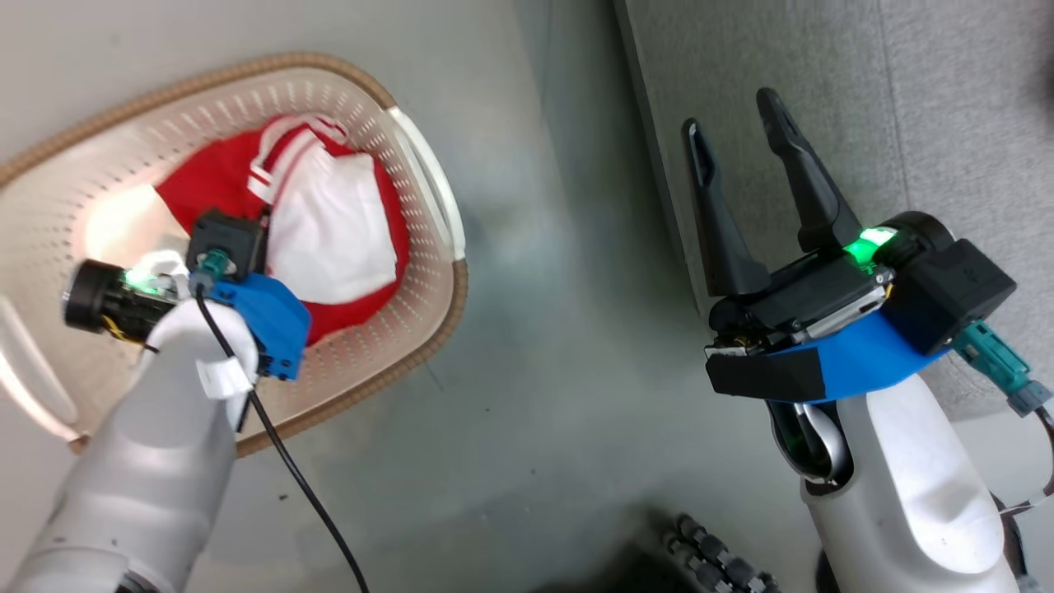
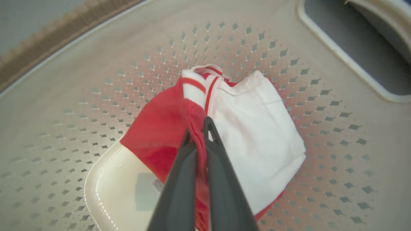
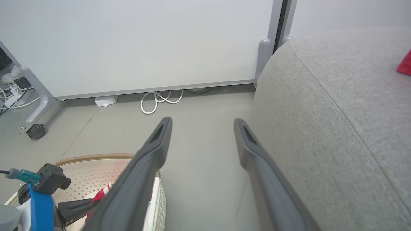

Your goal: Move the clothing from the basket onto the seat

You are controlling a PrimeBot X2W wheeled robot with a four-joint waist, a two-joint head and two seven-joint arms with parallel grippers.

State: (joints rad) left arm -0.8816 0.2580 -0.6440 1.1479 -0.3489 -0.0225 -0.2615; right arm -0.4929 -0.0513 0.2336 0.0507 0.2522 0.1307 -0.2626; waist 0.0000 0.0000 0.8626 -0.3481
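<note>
Clothing (image 2: 154,138) pinched in our left gripper (image 2: 199,128) inside the basket (image 2: 96,80); our right gripper (image 1: 731,111) gapes near the seat (image 1: 906,82).

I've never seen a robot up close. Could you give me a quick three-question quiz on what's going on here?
1. True or false: the left gripper is shut on a fold of the red and white clothing inside the basket.
2. The right gripper is: A) open and holding nothing; B) clamped on the basket's handle; C) gripping a cable.
3. Fill in: the big grey upholstered thing beside the right gripper is a ____.

Key: 1 true; 2 A; 3 sofa seat.
</note>
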